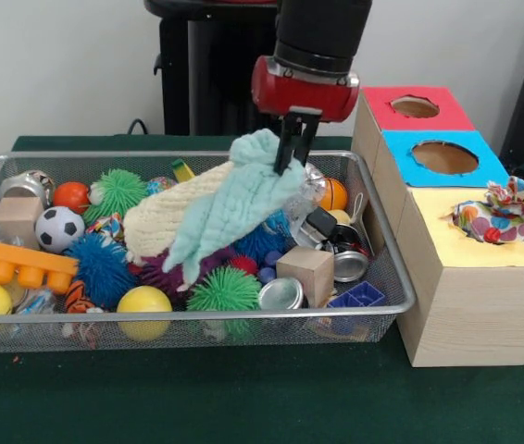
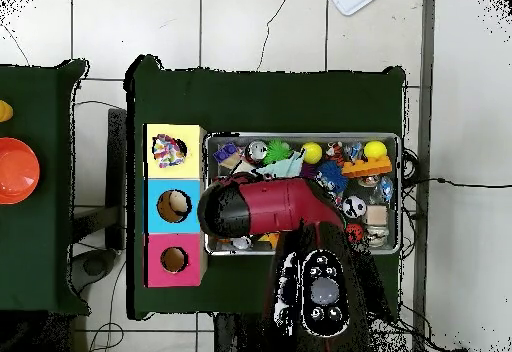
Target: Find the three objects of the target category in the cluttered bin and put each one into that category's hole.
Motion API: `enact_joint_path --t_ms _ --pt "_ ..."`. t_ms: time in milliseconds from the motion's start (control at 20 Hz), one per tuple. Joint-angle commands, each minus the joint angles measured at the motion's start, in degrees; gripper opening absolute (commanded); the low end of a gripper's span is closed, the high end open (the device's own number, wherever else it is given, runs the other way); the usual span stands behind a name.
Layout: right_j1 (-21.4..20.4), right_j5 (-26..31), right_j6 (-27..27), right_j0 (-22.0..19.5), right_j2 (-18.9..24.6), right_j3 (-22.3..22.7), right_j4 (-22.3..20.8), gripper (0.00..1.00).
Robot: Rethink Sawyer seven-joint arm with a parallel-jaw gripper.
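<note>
while our gripper (image 1: 292, 155) is pinched shut on the mint cloth (image 1: 234, 208), not a dotted piece (image 1: 500, 213), we risk dragging clutter below it over the bin (image 1: 387, 268) rim.

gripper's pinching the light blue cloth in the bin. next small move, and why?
Probably lift the light blue cloth and set it aside in the bin: the gripper is shut on it, it isn't dotted fabric, and it drapes over the clutter.
</note>
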Motion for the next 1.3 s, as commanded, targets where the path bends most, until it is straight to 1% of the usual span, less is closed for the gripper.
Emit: enact_joint_path --t_ms 50,250,350,650,950,1200,1250,1300 --pt "-2.48 8.34 14.28 3.39 -2.36 3.25 5.54 0.0" --pt "-3.13 8.96 14.06 4.91 -3.67 3.76 7.45 0.0" --pt "-3.2 8.32 13.45 5.05 -3.94 4.49 8.1 0.0" --pt "-2.33 6.46 11.13 4.52 -4.44 4.59 9.25 0.0" --pt "0.18 1.77 7.9 1.24 -3.3 5.01 8.55 0.0" --pt "0.57 0.47 6.43 -0.66 -2.54 5.27 7.57 0.0" --pt "0.58 0.39 6.19 -1.0 -2.3 5.35 7.49 1.0" --pt "0.7 0.51 5.86 -1.3 -1.97 5.2 7.4 1.0"
